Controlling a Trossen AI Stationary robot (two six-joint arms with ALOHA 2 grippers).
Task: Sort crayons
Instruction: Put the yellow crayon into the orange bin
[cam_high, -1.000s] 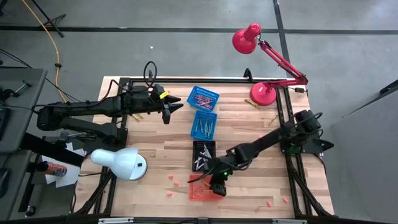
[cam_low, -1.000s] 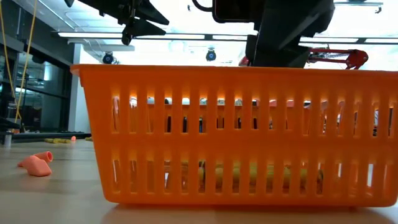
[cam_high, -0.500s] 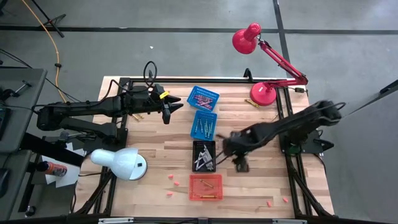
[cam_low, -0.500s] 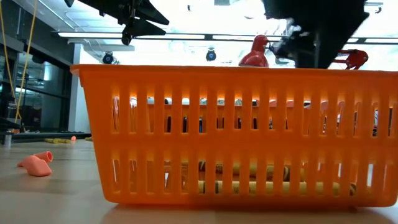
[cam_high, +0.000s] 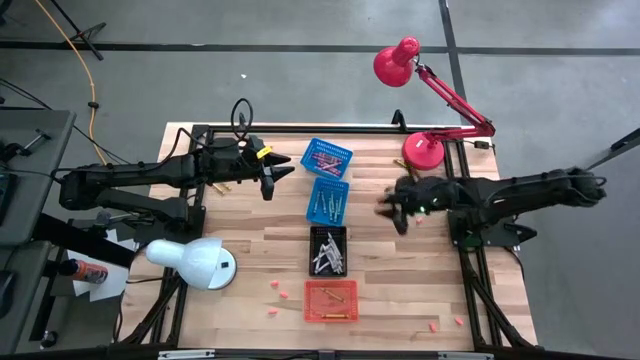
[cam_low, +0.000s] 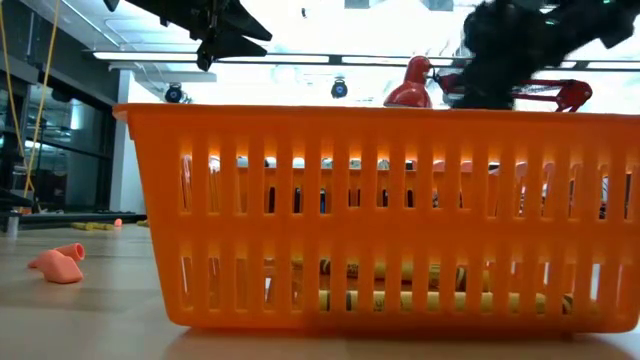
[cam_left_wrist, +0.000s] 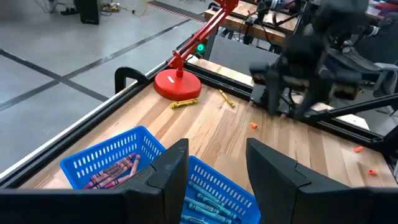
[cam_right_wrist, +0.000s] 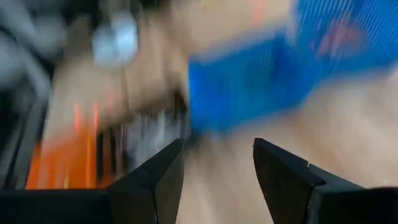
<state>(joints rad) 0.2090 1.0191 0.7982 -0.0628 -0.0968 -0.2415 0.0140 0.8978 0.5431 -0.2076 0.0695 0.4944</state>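
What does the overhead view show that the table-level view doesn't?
Only the overhead view shows the two blue baskets, the black basket, the white lamp, and both arms whole: the left pincer beside the blue baskets, the right pincer open over bare wood. Only the table-level view shows crayons through the slats, lying on the basket's floor. Both show the orange basket, the red lamp and pink bits.

Clearance across the table (cam_high: 250, 262) as I see it from above
Four baskets line the centre — blue (cam_high: 328, 158), blue (cam_high: 328, 201), black (cam_high: 328, 250), orange (cam_high: 331, 301); white lamp (cam_high: 195, 263) and red lamp (cam_high: 423, 149) crowd the flanks — bare wood between.
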